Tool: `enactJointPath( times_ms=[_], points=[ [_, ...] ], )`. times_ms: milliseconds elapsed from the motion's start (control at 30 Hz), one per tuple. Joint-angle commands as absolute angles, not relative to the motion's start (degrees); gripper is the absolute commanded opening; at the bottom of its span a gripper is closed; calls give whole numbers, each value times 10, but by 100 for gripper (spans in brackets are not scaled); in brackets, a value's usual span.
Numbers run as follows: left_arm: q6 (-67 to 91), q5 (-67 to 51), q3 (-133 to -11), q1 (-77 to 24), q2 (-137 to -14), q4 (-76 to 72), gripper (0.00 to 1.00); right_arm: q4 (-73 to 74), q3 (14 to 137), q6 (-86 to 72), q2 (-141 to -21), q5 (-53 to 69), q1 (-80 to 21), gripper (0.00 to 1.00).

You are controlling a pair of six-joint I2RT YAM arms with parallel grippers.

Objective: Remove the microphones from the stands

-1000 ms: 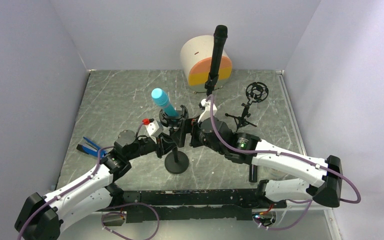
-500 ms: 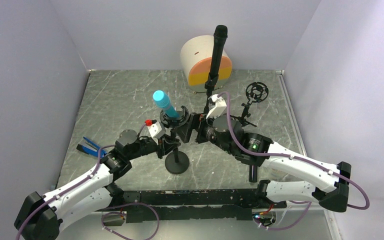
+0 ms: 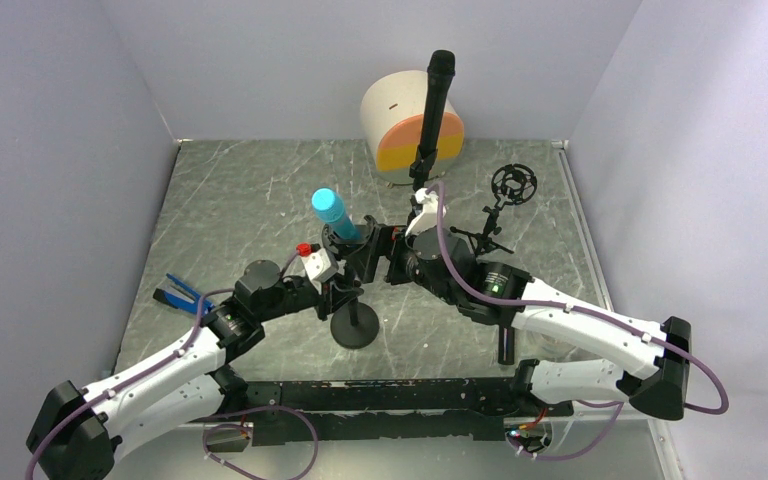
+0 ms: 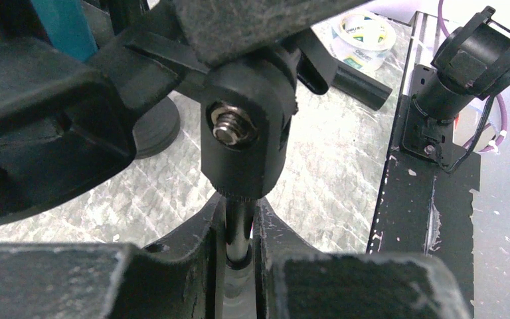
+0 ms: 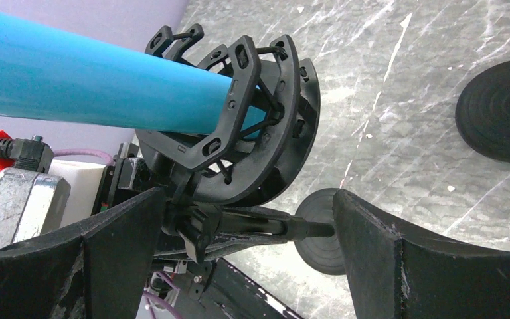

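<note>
though smooth and round, cyan microphone inside webbed black plastic stand

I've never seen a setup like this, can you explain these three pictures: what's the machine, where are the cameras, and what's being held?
These are two robot arms bolted to the near edge of a table, each with a two-finger gripper. The wide picture looks down from above and behind them; the other two come from cameras on the wrists. A blue microphone sits in a black cradle on a stand. The left gripper is shut on the stand's pole. The right gripper is wide open, its fingers either side of the cradle, holding nothing. Behind stand a black microphone and a small tripod.
</note>
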State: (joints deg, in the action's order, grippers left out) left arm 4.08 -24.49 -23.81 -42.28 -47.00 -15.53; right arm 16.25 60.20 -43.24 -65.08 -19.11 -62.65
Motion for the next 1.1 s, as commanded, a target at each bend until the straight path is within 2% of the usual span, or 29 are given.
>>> enactJointPath(
  times_ms=[0, 300, 467, 967, 1067],
  points=[
    [45, -240, -255, -427, -471, -138, 3, 163, 587, -445, -644, -180, -625, 99],
    [68, -240, -259, -427, -471, -161, 25, 198, 570, -466, -664, -180, -626, 98],
    [89, -244, -257, -427, -464, -200, 30, 194, 561, -472, -664, -182, -626, 98],
    [102, -251, -246, -427, -439, -220, 33, 210, 558, -474, -662, -202, -625, 98],
    [89, -254, -248, -427, -432, -206, 29, 212, 561, -473, -665, -202, -625, 98]
  ],
)
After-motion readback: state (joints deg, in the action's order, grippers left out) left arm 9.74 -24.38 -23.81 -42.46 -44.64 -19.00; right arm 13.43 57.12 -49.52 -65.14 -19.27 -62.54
